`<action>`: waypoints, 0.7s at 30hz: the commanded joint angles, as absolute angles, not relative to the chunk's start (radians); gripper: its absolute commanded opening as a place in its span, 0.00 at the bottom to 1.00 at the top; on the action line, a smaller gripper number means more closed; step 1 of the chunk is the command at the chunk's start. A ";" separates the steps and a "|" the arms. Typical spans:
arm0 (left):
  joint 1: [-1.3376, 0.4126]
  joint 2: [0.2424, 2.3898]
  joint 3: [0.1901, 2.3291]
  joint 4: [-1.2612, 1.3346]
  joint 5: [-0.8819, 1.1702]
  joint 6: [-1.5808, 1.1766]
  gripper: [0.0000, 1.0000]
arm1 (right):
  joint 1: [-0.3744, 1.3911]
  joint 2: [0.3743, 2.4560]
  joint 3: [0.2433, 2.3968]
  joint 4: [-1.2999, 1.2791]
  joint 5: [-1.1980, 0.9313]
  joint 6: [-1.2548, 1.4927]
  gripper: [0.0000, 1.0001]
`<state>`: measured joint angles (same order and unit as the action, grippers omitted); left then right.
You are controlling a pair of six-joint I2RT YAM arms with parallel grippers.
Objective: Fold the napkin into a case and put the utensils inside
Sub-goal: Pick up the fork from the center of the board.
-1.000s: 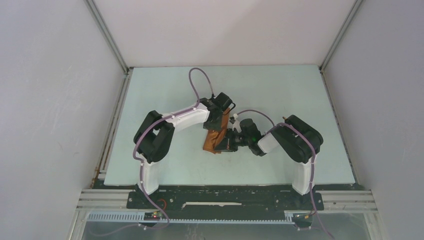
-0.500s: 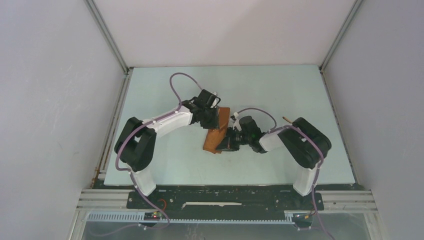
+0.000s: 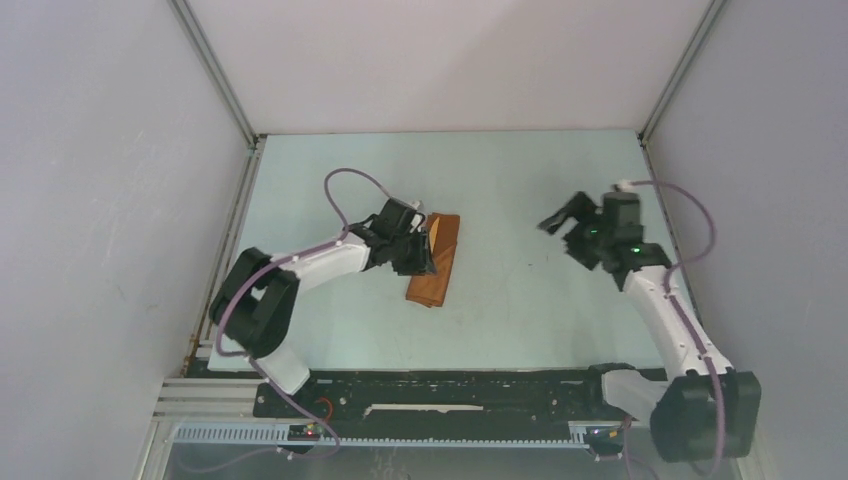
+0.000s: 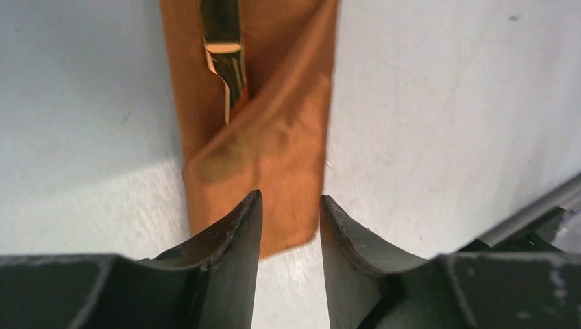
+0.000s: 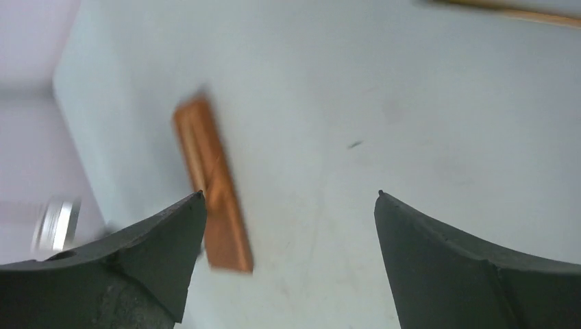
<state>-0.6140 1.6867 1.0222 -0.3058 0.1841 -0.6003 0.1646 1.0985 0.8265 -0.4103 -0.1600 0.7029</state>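
The napkin lies folded as a narrow rust-orange case (image 3: pixel 437 262) (image 4: pixel 267 144) mid-table. One golden utensil (image 4: pixel 226 51) is tucked under its diagonal flap. My left gripper (image 3: pixel 422 260) (image 4: pixel 288 205) hovers at the case's left side, over its near end in the wrist view, jaws a little apart with nothing between them. My right gripper (image 3: pixel 562 213) (image 5: pixel 290 195) is wide open and empty, raised well to the right of the case (image 5: pixel 214 195), which looks blurred there. Another thin golden utensil (image 5: pixel 510 11) shows at the top edge of the right wrist view.
The pale green table (image 3: pixel 520 170) is walled in by white panels at the back and both sides. Both arm bases sit on the black rail (image 3: pixel 450 395) at the near edge.
My right gripper has opened wide, left the case and swung up and away to the right. My left arm has risen slightly and turned its gripper, staying at the case.
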 commanded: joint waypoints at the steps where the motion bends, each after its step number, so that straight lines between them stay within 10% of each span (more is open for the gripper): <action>1: -0.611 1.457 0.954 -0.233 0.237 -0.614 0.43 | -0.143 1.167 0.849 -0.610 -0.234 0.848 1.00; 21: -0.629 0.979 0.866 -0.398 0.173 -0.483 0.45 | -0.395 1.763 1.235 -0.930 0.058 1.325 0.72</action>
